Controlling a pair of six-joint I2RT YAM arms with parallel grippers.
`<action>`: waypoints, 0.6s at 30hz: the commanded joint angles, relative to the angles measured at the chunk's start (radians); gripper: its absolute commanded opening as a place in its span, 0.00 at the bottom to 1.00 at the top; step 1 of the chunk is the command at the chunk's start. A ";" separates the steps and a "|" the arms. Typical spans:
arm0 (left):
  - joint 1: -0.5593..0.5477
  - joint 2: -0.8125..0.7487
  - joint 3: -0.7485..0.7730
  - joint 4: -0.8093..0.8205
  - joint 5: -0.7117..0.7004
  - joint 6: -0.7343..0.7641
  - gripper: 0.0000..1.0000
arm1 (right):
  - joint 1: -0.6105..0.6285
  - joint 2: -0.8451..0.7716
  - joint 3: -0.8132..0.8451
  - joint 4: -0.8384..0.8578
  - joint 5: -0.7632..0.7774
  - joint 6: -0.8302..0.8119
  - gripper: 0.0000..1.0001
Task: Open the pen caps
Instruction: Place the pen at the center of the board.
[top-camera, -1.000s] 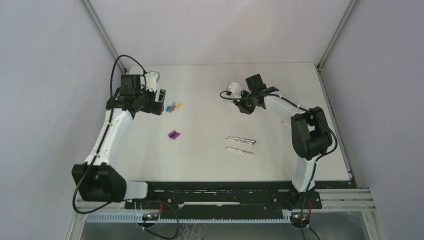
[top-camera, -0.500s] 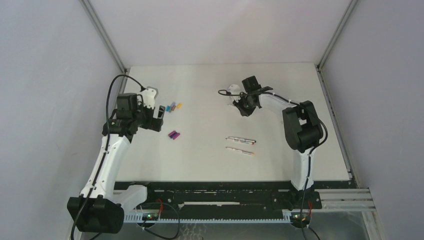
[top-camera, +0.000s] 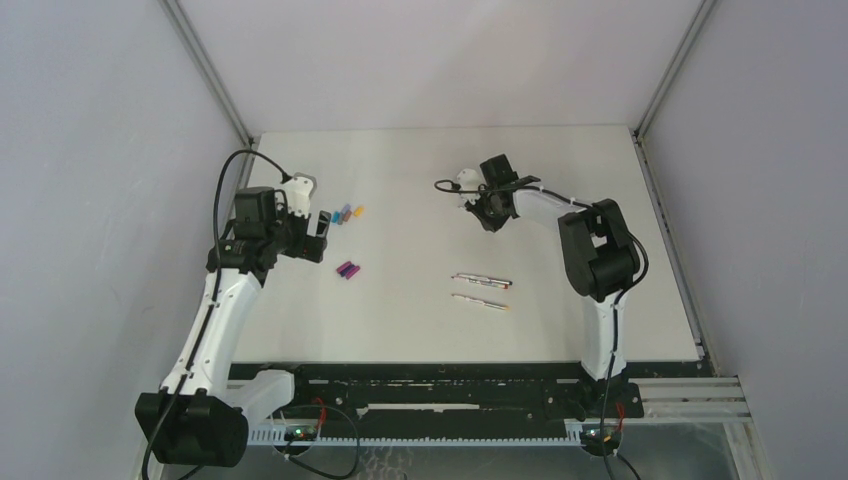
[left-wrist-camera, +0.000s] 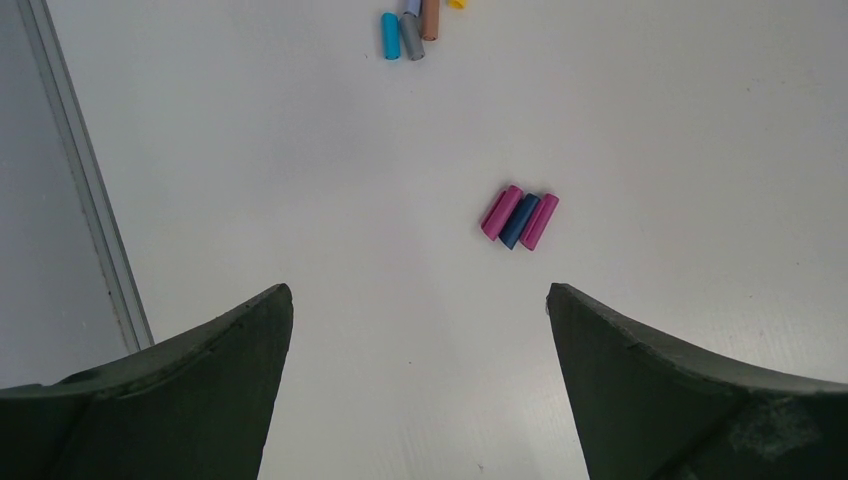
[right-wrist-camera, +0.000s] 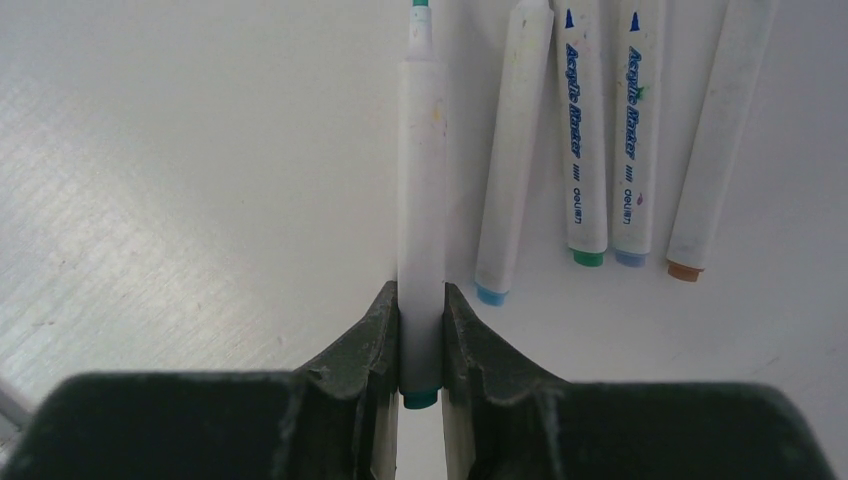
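Pinching one white pen (right-wrist-camera: 421, 190) near its teal rear end in the right gripper (right-wrist-camera: 421, 300), bare nib pointing away. Lying just beside it on the tabletop (right-wrist-camera: 180, 150): four more pens (right-wrist-camera: 582, 140), side by side. Hovering with the left gripper (left-wrist-camera: 418, 292) spread wide and empty above three pen caps (left-wrist-camera: 520, 218), magenta, blue, magenta, touching in a row. Resting farther off: a second cluster of caps (left-wrist-camera: 410, 25). Lying apart near mid-tabletop: three further pens (top-camera: 481, 281).
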 joint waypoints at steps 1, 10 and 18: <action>0.009 -0.006 -0.018 0.045 0.006 0.016 1.00 | 0.020 0.018 0.036 0.057 0.067 -0.001 0.12; 0.009 -0.010 -0.021 0.046 0.009 0.013 1.00 | 0.036 0.038 0.037 0.089 0.131 -0.012 0.15; 0.009 -0.009 -0.023 0.047 0.009 0.015 1.00 | 0.034 0.030 0.039 0.083 0.121 -0.007 0.19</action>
